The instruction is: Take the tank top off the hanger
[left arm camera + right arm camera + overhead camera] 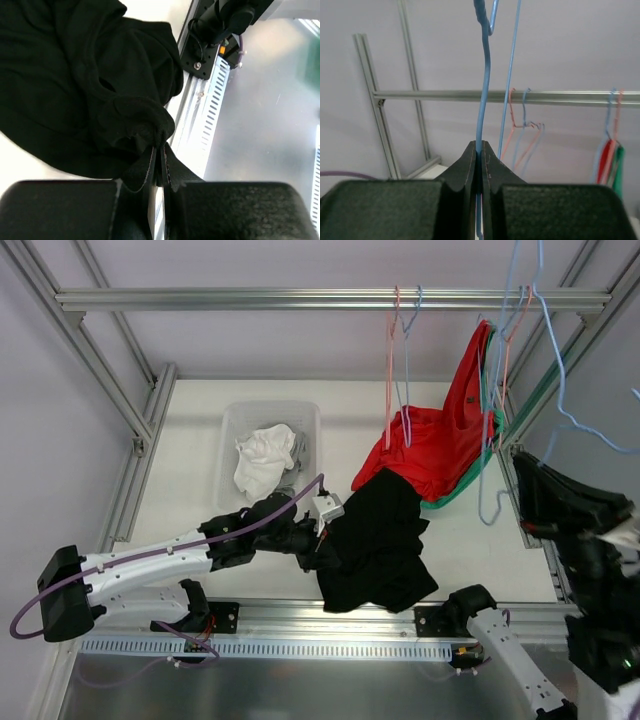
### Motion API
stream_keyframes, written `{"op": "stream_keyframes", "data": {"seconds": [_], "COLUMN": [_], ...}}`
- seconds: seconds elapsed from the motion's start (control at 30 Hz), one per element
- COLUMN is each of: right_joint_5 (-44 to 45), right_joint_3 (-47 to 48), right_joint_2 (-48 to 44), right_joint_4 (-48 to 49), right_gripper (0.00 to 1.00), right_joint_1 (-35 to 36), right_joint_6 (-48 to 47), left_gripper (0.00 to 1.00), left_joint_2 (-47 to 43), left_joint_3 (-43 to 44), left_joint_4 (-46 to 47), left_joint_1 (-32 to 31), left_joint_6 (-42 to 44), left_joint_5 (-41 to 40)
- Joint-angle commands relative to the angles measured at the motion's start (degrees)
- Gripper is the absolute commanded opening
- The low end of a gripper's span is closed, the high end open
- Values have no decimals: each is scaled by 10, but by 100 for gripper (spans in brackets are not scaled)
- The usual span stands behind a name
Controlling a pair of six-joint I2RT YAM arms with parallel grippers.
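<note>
The black tank top (380,540) lies crumpled on the white table, near the front edge. My left gripper (322,545) is at its left edge, shut on a fold of the fabric, as the left wrist view (160,150) shows with the tank top (75,75) bunched ahead of the fingers. My right gripper (520,468) is raised at the right side. It is shut on the wire of a bare blue hanger (484,75), with the grip (480,150) on the thin wire. The hanger's lower end (484,508) hangs free of the tank top.
A clear bin (232,420) holding white cloth stands at back left. A red garment (430,445) and a green one (470,488) hang from hangers at back right and drape onto the table. Empty pink and blue hangers (395,360) hang from the top rail (250,298).
</note>
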Motion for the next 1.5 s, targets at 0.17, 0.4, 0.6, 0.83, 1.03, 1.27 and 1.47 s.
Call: {"op": "stream_keyframes", "data": {"seconds": [0.17,0.4,0.6,0.83,1.03,1.27,1.47], "right_joint_5": [99,121,144,18,-41,-66,-46], "right_joint_3": [140,168,256,410,524,577,509], "right_joint_2": [52,160,292,475,596,672,656], "right_joint_4": [-464,-468,-430,-410,-411,-411,-415], "right_gripper": [0,0,0,0,0,0,0], "right_joint_1": [-2,-3,-6,-89,-125,-129,-118], "right_joint_6": [-26,-4,-21,-22,-7,-8,-14], "left_gripper": [21,67,99,99,99,99,99], "left_joint_2": [-37,-59,-89,-120,-132,-122,-108], "left_joint_3": [27,86,97,74,69,66,65], "left_joint_4": [22,-28,-50,-61,-64,-64,-64], "left_joint_1": [-9,-9,-9,-9,-9,-9,-9], "left_joint_6": [-6,-1,4,0,-4,-4,-5], "left_joint_5": [-62,-70,-68,-73,-78,-82,-85]}}
